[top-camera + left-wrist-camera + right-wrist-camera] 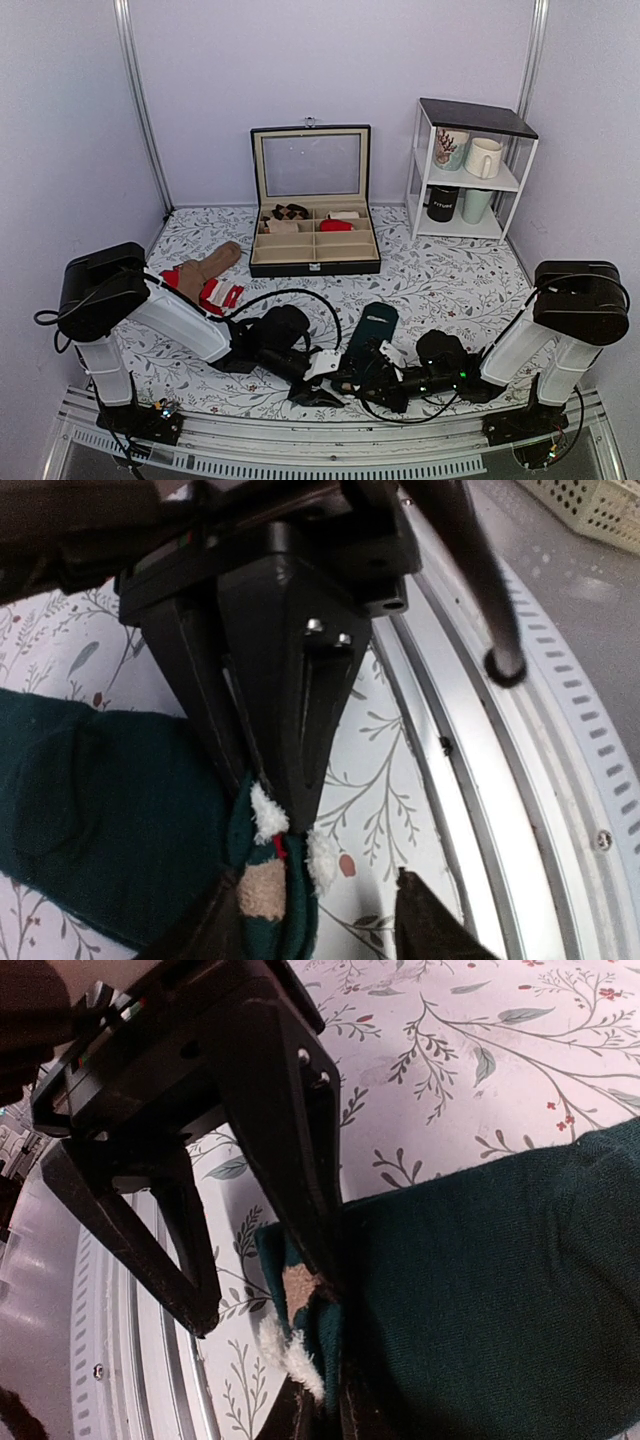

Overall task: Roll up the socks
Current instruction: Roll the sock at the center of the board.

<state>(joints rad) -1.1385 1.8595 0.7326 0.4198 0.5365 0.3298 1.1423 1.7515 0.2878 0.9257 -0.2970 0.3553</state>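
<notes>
In front of the open black box with beige compartments [315,268], toward the arms' bases, the dark teal-green knitted socks [480,1290] lie flat on the floral-patterned counter [450,280]. Their far end points back at the box. Their near end, which shows white fluff and a tan patch, is the part farthest from the box, and both arms meet there.

The right pincer [318,1415] is clenched on that near end, biting only the very edge of the fabric. The left pincer [322,920] stands part-open and grasps nothing. One of its fingers sits over the sock end and the other over bare counter, so the fluffy edge lies between them, close against the right pincer's tips.

Rolling does not look begun, since the socks lie unrolled along their whole visible length.

Several things could go wrong from here:
- The two pincers are crowded onto the same bit of cloth. If the left one shuts here it may nip the right one's finger, or catch only one layer.
- The right pincer's hold is thin, so a tug could pull the knit free.
- The end sits near the metal rail [480,780] on the side away from the box, where a finger could snag.
- A start that catches one layer would likely give a loose, lopsided roll that springs open.
</notes>
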